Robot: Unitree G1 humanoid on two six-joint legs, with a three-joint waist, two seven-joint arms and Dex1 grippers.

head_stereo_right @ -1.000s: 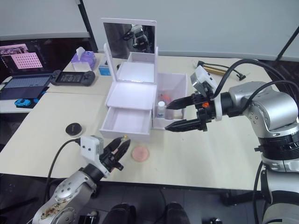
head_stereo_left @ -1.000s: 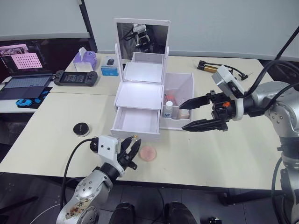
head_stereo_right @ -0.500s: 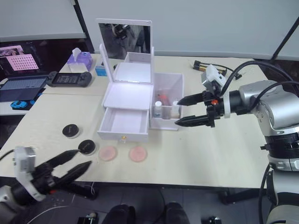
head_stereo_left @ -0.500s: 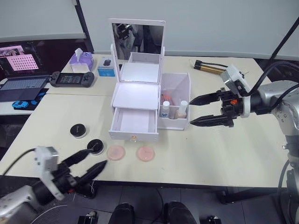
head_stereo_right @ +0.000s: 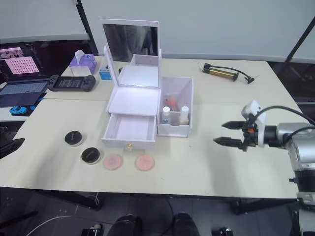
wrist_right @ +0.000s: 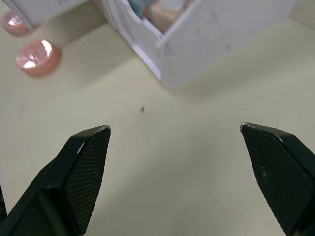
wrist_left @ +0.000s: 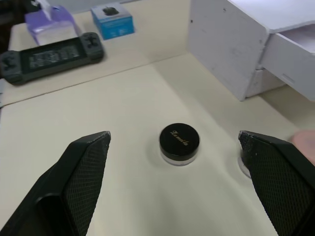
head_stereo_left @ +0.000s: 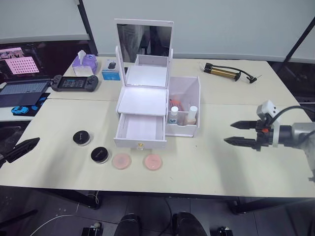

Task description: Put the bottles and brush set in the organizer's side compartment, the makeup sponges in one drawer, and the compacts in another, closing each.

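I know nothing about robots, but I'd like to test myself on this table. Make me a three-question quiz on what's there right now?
1. True or false: the organizer's lower drawer stands open and empty.
2. How many pink makeup sponges lie on the table in front of the organizer?
A. one B. two C. four
3. Fill in: the bottles stand in the organizer's ____ compartment.

Key: 1 true; 2 B; 3 side. The right gripper is open, away from the organizer; the left gripper is open at the table's left edge.
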